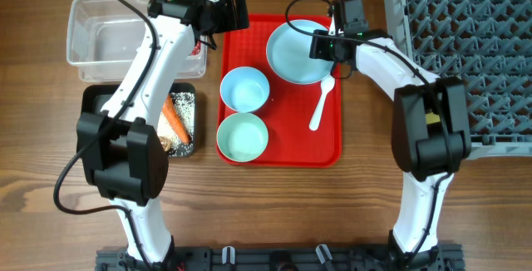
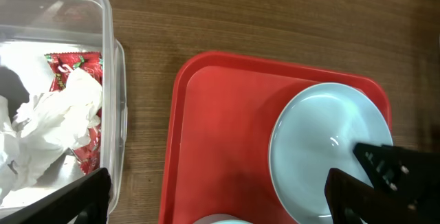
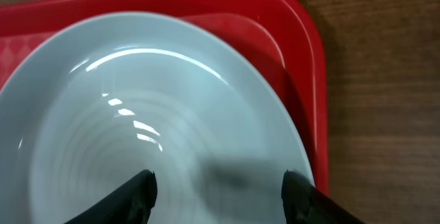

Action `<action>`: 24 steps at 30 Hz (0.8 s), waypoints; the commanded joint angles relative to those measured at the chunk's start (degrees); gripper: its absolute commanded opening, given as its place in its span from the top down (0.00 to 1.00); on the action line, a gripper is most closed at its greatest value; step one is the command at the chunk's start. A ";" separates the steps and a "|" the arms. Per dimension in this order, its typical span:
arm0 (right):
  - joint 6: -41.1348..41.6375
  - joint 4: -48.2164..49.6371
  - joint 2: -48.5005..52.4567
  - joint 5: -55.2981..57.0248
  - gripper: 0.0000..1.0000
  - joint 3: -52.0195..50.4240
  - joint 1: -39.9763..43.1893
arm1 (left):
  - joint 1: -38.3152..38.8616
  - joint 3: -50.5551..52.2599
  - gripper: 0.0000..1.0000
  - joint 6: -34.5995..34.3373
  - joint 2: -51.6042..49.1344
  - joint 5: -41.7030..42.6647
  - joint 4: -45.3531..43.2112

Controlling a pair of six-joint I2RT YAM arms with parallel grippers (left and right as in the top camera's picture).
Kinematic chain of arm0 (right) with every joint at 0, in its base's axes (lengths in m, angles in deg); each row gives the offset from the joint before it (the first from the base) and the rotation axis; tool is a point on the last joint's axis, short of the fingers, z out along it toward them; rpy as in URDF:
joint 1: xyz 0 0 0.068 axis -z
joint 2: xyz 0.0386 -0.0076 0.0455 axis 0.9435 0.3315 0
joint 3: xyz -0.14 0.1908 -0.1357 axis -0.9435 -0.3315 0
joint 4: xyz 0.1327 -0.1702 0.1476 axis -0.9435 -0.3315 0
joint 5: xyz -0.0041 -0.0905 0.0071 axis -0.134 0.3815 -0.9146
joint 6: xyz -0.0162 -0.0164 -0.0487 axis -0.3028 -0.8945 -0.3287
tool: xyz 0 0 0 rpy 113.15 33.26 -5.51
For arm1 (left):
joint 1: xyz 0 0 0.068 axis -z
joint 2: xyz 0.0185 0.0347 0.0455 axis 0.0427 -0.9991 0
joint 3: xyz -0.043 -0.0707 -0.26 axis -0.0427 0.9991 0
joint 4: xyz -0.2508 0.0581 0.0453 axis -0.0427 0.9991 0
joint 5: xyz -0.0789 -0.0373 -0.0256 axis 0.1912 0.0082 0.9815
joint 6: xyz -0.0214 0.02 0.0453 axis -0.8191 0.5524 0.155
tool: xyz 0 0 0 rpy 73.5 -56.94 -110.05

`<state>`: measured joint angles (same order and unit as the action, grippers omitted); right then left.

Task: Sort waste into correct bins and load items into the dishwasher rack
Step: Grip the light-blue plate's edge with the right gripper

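Observation:
The light blue plate (image 1: 291, 51) lies at the back of the red serving tray (image 1: 291, 150), with the pale blue bowl (image 1: 244, 88), the mint bowl (image 1: 242, 137) and the white spoon (image 1: 321, 105) on the tray. My right gripper (image 3: 218, 193) is open just above the plate (image 3: 151, 121). My left gripper (image 2: 220, 196) is open over the tray's back left part, beside the clear tub (image 1: 108, 38). The tub (image 2: 113, 100) holds the red wrapper (image 2: 69, 66) and white tissue (image 2: 51, 124). The black tray (image 1: 187, 109) holds the carrot (image 1: 174, 117), grains and brown lump. The yellow cup is out of view.
The grey dishwasher rack (image 1: 465, 46) fills the back right corner. The bins stand left of the red tray, the clear tub behind the black tray. Both arms reach over the table from its front edge.

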<state>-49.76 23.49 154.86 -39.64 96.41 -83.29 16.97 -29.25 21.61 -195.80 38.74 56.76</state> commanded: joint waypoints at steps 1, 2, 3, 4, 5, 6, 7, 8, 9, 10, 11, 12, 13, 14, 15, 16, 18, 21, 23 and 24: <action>-0.55 -3.56 -5.64 0.17 0.37 0.66 0.28 | -0.28 0.15 0.01 -0.52 0.74 -1.01 -0.11; 0.04 -4.98 -6.14 0.20 0.37 0.66 0.26 | -0.28 0.15 0.01 -0.50 0.74 -1.03 -0.15; 0.68 -6.38 -6.40 0.17 0.37 0.66 0.26 | -0.28 0.15 0.01 -0.50 0.74 -1.03 -0.15; 1.38 -8.37 -6.51 0.15 0.37 0.66 0.26 | -0.28 0.15 0.01 -0.50 0.74 -1.03 -0.15; 2.16 -9.66 -6.49 0.11 0.37 0.66 0.26 | -0.28 0.15 0.02 -0.50 0.74 -1.03 -0.13; 2.23 -10.97 -6.34 -0.61 0.37 0.59 0.26 | -0.28 0.15 0.02 -0.50 0.74 -1.03 -0.11; 2.23 -11.76 -6.25 -0.98 0.38 0.59 0.26 | -0.28 0.15 0.01 -0.50 0.74 -1.03 -0.11; 2.23 -12.87 -6.16 -1.31 0.38 0.52 0.26 | -0.28 0.15 0.01 -0.48 0.74 -1.03 -0.13; 2.25 -13.57 -6.14 -1.36 0.39 0.39 0.26 | -0.28 0.15 0.01 -0.48 0.74 -1.03 -0.13; 2.34 -14.56 -6.14 -1.33 0.41 0.09 0.26 | -0.28 0.15 0.01 -0.50 0.74 -1.01 -0.15; 2.32 -15.26 -6.14 -1.33 0.41 -0.04 0.26 | -0.28 0.15 0.01 -0.50 0.74 -1.03 -0.15; 2.32 -15.39 -6.14 -1.33 0.42 -0.24 0.26 | -0.28 0.15 0.01 -0.50 0.74 -1.03 -0.13; 2.34 -15.32 -6.12 -1.36 0.44 -0.48 0.26 | -0.28 0.15 0.01 -0.50 0.74 -1.01 -0.13; 2.32 -15.06 -6.12 -1.38 0.45 -0.81 0.22 | -0.28 0.15 0.01 -0.50 0.74 -1.01 -0.13; 2.27 -14.86 -6.12 -1.33 0.47 -1.05 0.20 | -0.28 0.15 0.00 -0.50 0.74 -1.01 -0.13; 2.29 -14.56 -5.95 -1.33 0.48 -1.40 0.13 | -0.28 0.15 0.00 -0.50 0.74 -1.01 -0.11; 2.78 -14.19 -5.64 -1.53 0.50 -1.92 0.09 | -0.28 0.15 0.00 -0.50 0.74 -1.01 0.11; 3.37 -14.01 -4.48 -1.86 0.51 -2.05 0.09 | -0.28 0.15 0.00 -0.50 0.74 -1.01 0.35; 3.37 -13.97 -3.85 -1.99 0.51 -2.05 0.09 | -0.28 0.15 0.00 -0.50 0.74 -1.01 0.35; 3.34 -13.92 -3.61 -1.99 0.51 -2.05 0.07 | -0.28 0.15 0.00 -0.50 0.74 -1.01 0.35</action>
<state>-47.31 9.13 149.29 -40.58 94.73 -83.20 16.97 -29.25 21.61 -195.80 38.74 56.87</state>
